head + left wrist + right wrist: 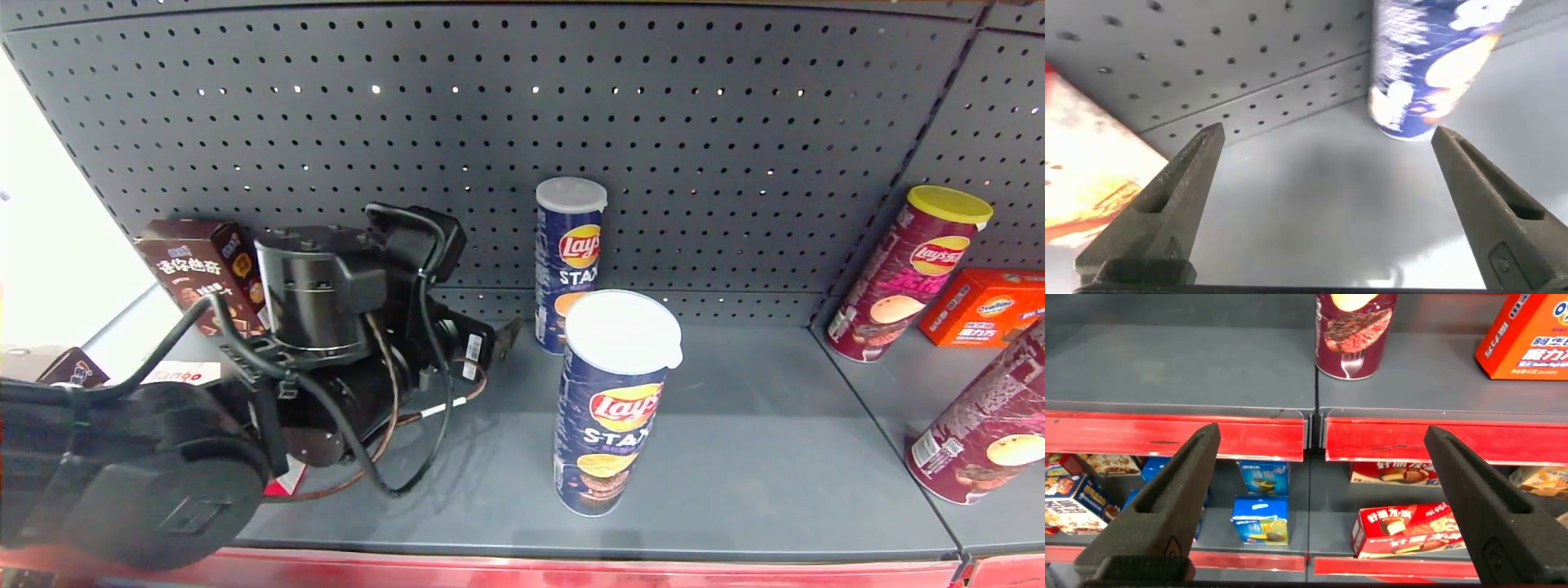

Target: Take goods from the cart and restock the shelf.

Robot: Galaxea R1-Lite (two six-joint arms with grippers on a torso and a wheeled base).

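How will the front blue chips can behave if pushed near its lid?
The front blue can is tall, narrow and upright, so a high push would probably tip it. Being round, it would likely roll once down.

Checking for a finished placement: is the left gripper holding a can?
No, the left gripper is open over bare shelf, the blue can standing beyond it.
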